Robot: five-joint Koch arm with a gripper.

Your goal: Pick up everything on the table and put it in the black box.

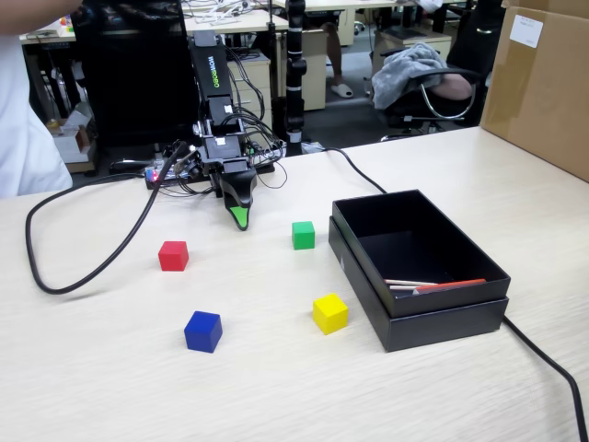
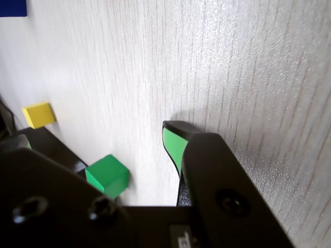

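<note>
Matte black box (image 1: pixel 433 318) — pale, seemingly wood-grain table (image 1: pixel 276 387)

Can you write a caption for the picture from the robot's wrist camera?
Gripper tip low over the table, green cube and yellow cube nearby.

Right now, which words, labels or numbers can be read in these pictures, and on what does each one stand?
No text can be quoted with certainty.
White vertical lettering on the arm: too blurred to read.
White label on the cardboard box: too small to read.
</note>
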